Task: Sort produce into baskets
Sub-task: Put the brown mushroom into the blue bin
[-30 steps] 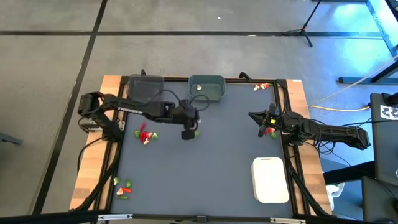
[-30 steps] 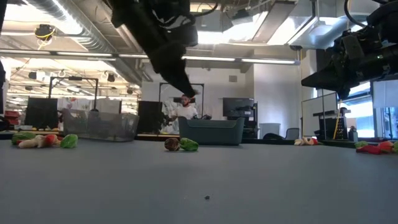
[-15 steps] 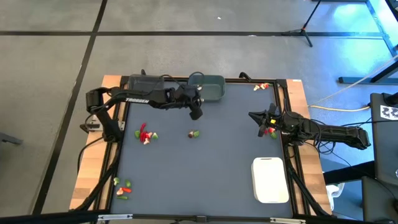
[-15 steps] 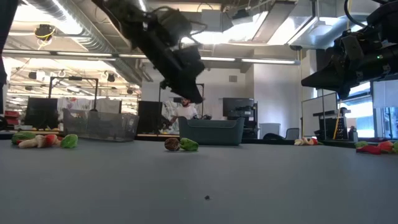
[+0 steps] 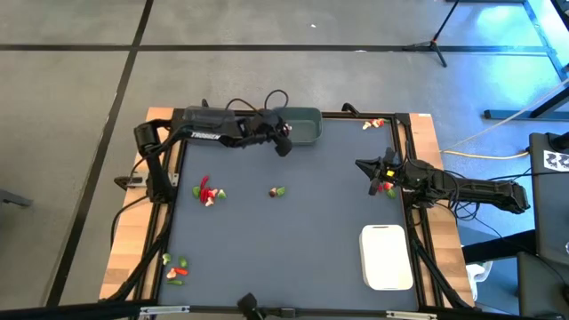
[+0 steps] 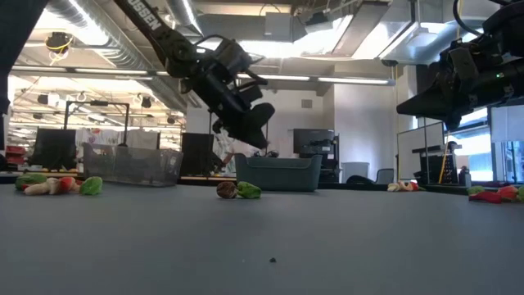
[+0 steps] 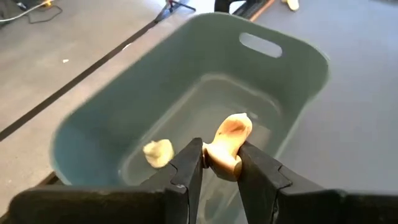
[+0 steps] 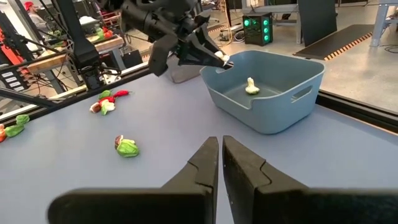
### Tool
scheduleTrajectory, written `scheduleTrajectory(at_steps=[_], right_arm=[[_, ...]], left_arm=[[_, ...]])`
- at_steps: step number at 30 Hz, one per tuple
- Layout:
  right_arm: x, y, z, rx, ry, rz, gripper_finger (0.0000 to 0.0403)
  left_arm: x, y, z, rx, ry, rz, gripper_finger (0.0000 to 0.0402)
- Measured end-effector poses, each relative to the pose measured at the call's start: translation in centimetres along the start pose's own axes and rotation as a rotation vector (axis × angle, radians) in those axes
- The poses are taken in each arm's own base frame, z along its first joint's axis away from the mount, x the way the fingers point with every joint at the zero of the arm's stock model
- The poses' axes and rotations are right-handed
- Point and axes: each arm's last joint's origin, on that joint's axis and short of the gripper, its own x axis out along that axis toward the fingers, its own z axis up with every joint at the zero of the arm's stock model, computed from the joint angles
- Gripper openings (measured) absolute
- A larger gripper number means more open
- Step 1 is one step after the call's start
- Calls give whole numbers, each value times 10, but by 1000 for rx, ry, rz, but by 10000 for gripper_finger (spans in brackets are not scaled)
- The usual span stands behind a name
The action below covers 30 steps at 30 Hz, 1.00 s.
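Note:
My left gripper [image 5: 284, 142] hovers above the near rim of the grey-teal bin [image 5: 298, 124] at the table's far edge, shut on a pale tan produce piece [image 7: 227, 144]. Another pale piece [image 7: 158, 152] lies on the bin's floor. The dark grey bin [image 5: 206, 124] stands left of it. My right gripper [image 5: 362, 165] is shut and empty at the right side, near red and green pieces [image 5: 384, 188]. The white tray [image 5: 386, 256] lies at the near right. A brown-green piece [image 5: 277, 190] lies mid-table. My left gripper pinches the pale tan piece's lower end [image 7: 222, 163] between its two fingertips. The piece sticks out past the fingertips, lifted clear above the bin's opening. The fingers slant down toward the bin from the table's left.
Loose produce lies in clusters: red, white and green at the left [image 5: 208, 191], at the near left corner [image 5: 176, 268], and pale-red pieces at the far right [image 5: 373, 124]. The middle of the grey mat [image 5: 302, 231] is bare but for the brown-green piece.
My left gripper has moved from above the brown-green piece at mid-table and gone toward the table's far edge, to the grey-teal bin, carrying the pale piece. The brown-green piece stays on the mat. My right arm has kept still.

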Motion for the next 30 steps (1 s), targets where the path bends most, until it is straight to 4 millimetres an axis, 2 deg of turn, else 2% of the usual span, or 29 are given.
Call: scheduleTrajectory(at_steps=[4,11,15,20,24,30], right_arm=[[0,0,0,0,0,0,26],[0,0,0,-2,5,-1,26],[0,0,0,-2,4,-1,26],[0,0,0,-2,4,-1,26],[0,0,0,-2,3,-1,26],[0,0,1,3,-11,4,26]], left_arm=[[1,6,1,-23,-3,12,97],[2,10,1,-69,-6,20,172],[1,7,2,-63,-8,14,199],[-9,-4,5,-34,-12,-15,204],[-27,-16,11,7,-10,-49,198],[-56,-45,14,62,6,-128,187]])
